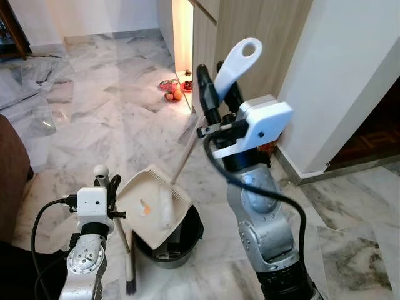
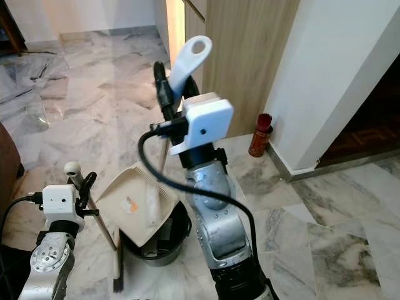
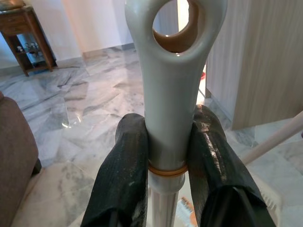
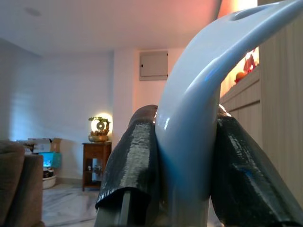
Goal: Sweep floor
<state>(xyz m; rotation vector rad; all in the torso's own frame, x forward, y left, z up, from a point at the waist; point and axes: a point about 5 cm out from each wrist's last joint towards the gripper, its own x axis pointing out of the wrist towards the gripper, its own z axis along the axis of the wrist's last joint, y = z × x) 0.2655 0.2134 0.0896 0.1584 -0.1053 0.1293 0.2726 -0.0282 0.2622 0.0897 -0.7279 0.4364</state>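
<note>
Silver right arm (image 1: 262,219) raised, dustpan handle (image 1: 237,62) clamped.

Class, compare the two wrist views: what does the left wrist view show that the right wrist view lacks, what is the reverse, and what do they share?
Left wrist view: the looped end of the broom handle and the dustpan's slanting pole. Right wrist view: the ceiling, a grey wall panel, a glowing ornament and the curved dustpan handle. Shared: the left tool and the right tool each have black fingers shut on a pale handle, with a brown sofa and a wooden cabinet alongside.
</note>
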